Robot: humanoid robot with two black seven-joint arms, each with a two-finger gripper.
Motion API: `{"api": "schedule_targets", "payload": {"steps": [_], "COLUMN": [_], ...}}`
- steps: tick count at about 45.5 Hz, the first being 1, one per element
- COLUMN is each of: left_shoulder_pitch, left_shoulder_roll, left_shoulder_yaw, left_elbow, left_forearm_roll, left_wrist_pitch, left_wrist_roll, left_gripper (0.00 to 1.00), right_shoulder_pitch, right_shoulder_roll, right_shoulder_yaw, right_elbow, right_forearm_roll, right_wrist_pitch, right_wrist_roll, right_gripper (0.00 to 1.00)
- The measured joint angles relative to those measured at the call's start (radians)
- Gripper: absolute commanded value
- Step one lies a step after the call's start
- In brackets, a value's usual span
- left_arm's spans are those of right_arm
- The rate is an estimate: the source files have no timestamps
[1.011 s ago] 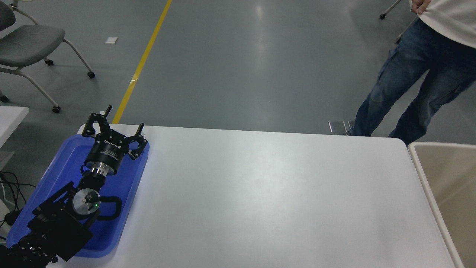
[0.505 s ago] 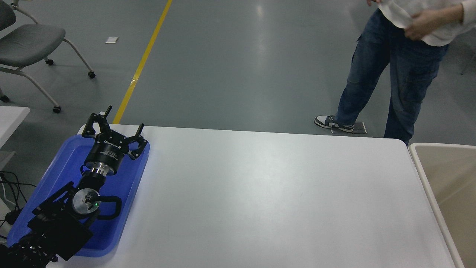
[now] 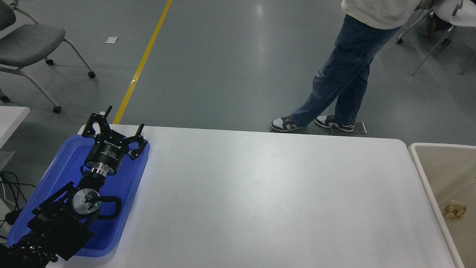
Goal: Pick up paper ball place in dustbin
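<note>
The tan paper ball (image 3: 455,210) lies inside the dustbin (image 3: 424,175), a beige bin with a white rim at the table's right edge. My left gripper (image 3: 124,120) is open and empty, parked over the blue tray (image 3: 128,193) at the lower left. My right arm and gripper are out of view.
A person in jeans (image 3: 346,70) walks along the table's far side. A grey chair (image 3: 28,44) stands at the upper left. A yellow floor line (image 3: 143,61) runs behind the white table (image 3: 260,197).
The paper ball has appeared inside the dustbin, which showed none before. The person has walked leftward along the far side. My left arm has not moved.
</note>
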Motion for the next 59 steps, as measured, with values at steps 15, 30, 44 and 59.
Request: {"api": "schedule_targets", "payload": {"steps": [15,30,44,59], "left_shoulder_pitch": [0.000,0.000,0.000,0.000], "left_shoulder_roll": [0.000,0.000,0.000,0.000], "left_shoulder_yaw": [0.000,0.000,0.000,0.000], "left_elbow": [0.000,0.000,0.000,0.000], "left_forearm_roll": [0.000,0.000,0.001,0.001], "left_wrist_pitch": [0.000,0.000,0.000,0.000], "left_wrist_roll": [0.000,0.000,0.000,0.000], "left_gripper": [1.00,1.00,1.00,1.00], "right_shoulder_pitch": [0.132,0.244,0.175,-0.007], "right_shoulder_roll": [0.041,0.025,0.018,0.094], "right_shoulder_yaw": [0.217,0.792,1.328,1.735], "right_elbow": [0.002,0.162,0.421,0.679], "right_forearm_roll": [0.001,-0.013,-0.069,-0.269], "right_wrist_pitch": [-0.009,0.014,0.022,0.024], "right_wrist_roll": [0.011,0.021,0.119,0.208], "right_gripper": [1.00,1.00,1.00,1.00]}}
